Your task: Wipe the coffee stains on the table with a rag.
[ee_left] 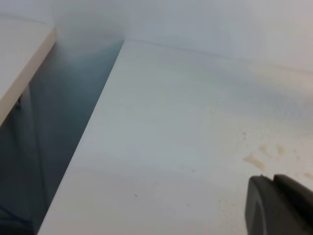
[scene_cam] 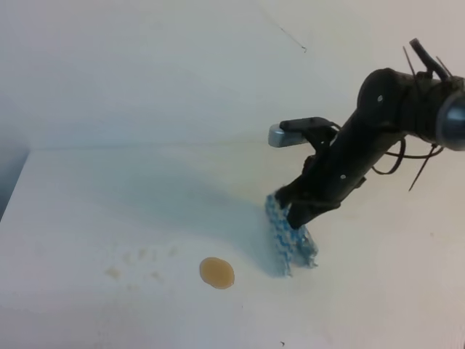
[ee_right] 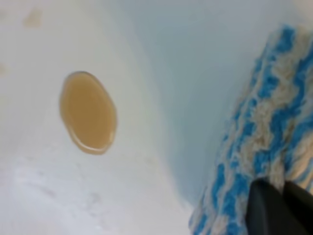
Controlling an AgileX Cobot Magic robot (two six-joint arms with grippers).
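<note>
From above, the right hand (scene_cam: 296,217) is clamped shut on the bunched rag (scene_cam: 289,240), whose lower folds rest on the worktop (scene_cam: 87,203); the coffee stain (scene_cam: 216,273) lies to the hand's left, slightly nearer the front edge, a short sweep away. The left wrist view shows faint specks and a sliver of the left hand (ee_left: 279,205); its opening cannot be told. The right wrist view puts the stain (ee_right: 88,112) left of the held rag (ee_right: 264,142), apart.

blue-and-white zigzag rag (scene_cam: 289,236), tan coffee stain (scene_cam: 216,273), white table (scene_cam: 109,203)
</note>
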